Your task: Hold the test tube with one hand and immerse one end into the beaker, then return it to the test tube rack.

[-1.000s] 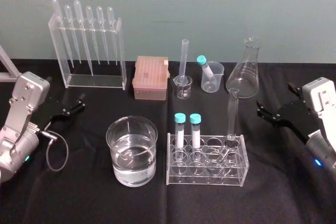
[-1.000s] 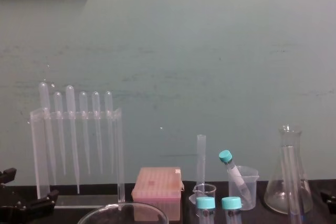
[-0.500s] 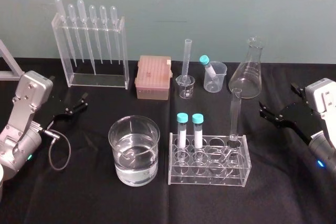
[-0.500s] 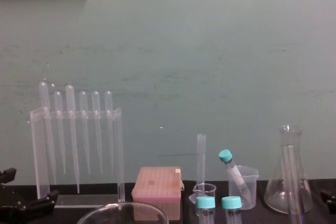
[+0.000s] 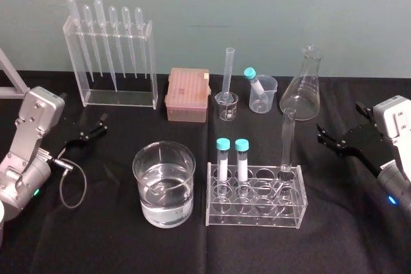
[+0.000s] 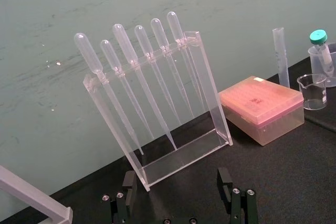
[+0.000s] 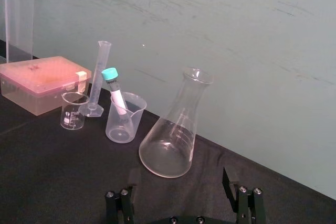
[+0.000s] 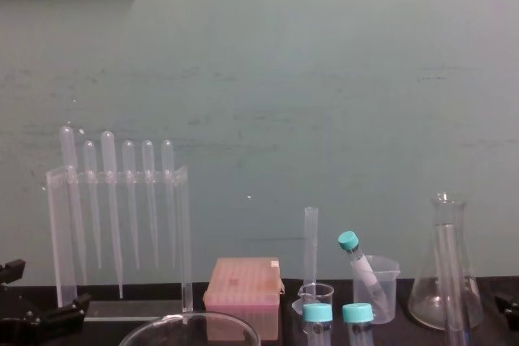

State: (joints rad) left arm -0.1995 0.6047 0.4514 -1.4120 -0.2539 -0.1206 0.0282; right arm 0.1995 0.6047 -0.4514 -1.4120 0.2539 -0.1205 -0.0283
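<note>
**A:** Head view first; where is the test tube?

**B:** The test tube (image 5: pixel 287 142) stands upright in a hole at the right end of the rack (image 5: pixel 255 213); the beaker (image 5: pixel 164 184), partly filled with clear liquid, sits on the table (image 5: pixel 96 235) just left of the rack, not touching it; two teal-capped tubes (image 5: pixel 223 158) stand in the rack's left half.

**A:** And the claws?

**B:** The left claw (image 5: pixel 97 128) hangs well left of the rack, beyond the beaker, fingers spread and holding nothing; the right claw (image 5: pixel 324 138) hovers right of the rack, near but apart from it, also open and empty.

**A:** Left wrist view?

**B:** The left claw's two fingers stand wide apart with nothing between them; ahead are a pipette stand (image 6: pixel 210 93) and a pink box (image 6: pixel 261 106).

**A:** Right wrist view?

**B:** Fingers parted, nothing held; ahead are a conical flask (image 7: pixel 170 129) and a small plastic beaker (image 7: pixel 125 121) with a capped tube leaning in it.

**A:** Chest view?

**B:** The test tube rises in front of the flask, right of the rack's capped tubes; the beaker's rim shows left of them.
</note>
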